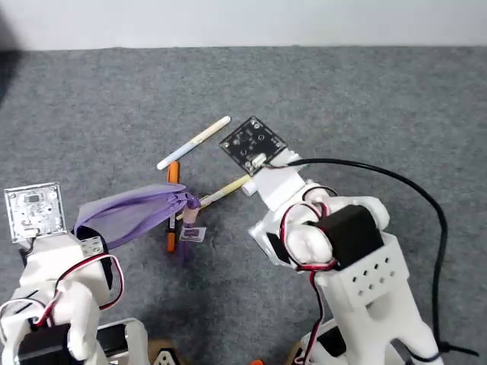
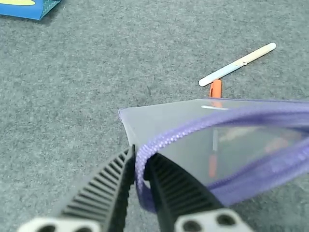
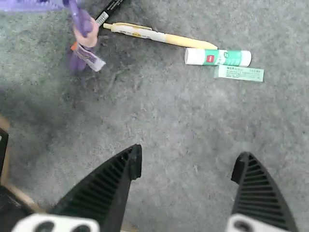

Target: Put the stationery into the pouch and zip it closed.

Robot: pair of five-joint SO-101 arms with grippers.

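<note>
My left gripper [image 2: 140, 157] is shut on the zipper edge at one corner of the translucent purple pouch [image 2: 217, 140], holding it off the grey carpet; the pouch [image 1: 133, 213] stretches toward the middle. An orange pen [image 1: 173, 205] lies partly under it. A white and blue pen [image 1: 194, 143] lies farther back. My right gripper [image 3: 186, 169] hovers open over bare carpet. Beyond it lie a yellow pen [image 3: 154, 36], a glue stick [image 3: 218, 57] and a thin green strip [image 3: 239, 73]. The pouch's zipper pull with its tag [image 3: 84, 34] hangs near the yellow pen's tip.
The orange pen's black-labelled part [image 3: 110, 9] pokes in beside the zipper pull. A blue box [image 2: 29, 7] lies far off on the carpet. The right arm's black cable [image 1: 411, 190] loops over the carpet on the right. Open carpet stretches behind the pens.
</note>
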